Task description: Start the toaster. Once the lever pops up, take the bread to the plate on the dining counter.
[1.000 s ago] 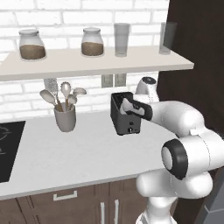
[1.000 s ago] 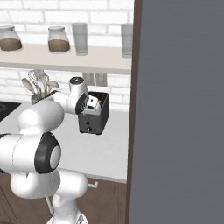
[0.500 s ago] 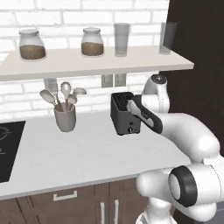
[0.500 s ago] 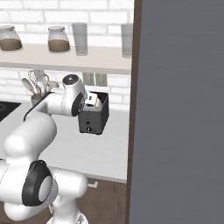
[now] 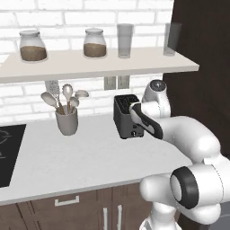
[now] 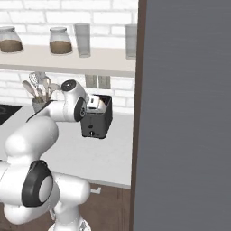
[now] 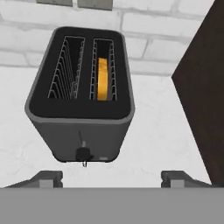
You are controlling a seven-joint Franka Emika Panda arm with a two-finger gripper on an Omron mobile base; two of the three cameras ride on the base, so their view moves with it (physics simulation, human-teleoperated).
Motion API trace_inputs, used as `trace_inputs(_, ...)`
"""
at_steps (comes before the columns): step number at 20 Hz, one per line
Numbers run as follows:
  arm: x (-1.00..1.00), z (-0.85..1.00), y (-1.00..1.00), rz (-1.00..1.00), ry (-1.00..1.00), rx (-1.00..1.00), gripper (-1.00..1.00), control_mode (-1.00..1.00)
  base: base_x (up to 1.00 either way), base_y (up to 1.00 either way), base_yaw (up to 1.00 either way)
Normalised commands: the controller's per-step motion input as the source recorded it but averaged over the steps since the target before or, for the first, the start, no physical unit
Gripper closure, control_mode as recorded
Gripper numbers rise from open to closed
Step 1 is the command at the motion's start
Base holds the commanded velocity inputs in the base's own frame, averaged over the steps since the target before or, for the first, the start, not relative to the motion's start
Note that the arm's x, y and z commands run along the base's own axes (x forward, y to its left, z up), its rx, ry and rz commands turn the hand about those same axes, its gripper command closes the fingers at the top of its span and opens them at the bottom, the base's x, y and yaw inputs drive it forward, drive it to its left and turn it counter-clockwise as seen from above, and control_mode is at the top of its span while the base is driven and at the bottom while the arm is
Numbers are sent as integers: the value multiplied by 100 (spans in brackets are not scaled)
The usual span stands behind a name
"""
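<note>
- I'm seeing the golden-yellow bread slice point(image 7: 103, 78) sitting in the right slot of the boxy dark grey toaster point(image 7: 81, 96).
- Dark panel point(image 7: 205, 92) is standing right of the toaster.
- My gripper point(image 7: 112, 178) is hovering above, fingers spread wide.

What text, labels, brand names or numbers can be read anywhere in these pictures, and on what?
None can be read. The toaster has a small pale patch low on its front, too small to tell if it is lettering. The jars and glasses on the shelf carry no labels.
</note>
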Motion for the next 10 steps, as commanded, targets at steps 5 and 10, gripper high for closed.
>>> trace_inputs(5, 9, 20, -2, -1, -19, 0, -100, -100, 0, 0, 0)
trace_inputs(10, 0, 6, 0, -3, -36, 1, -100, -100, 0, 0, 0)
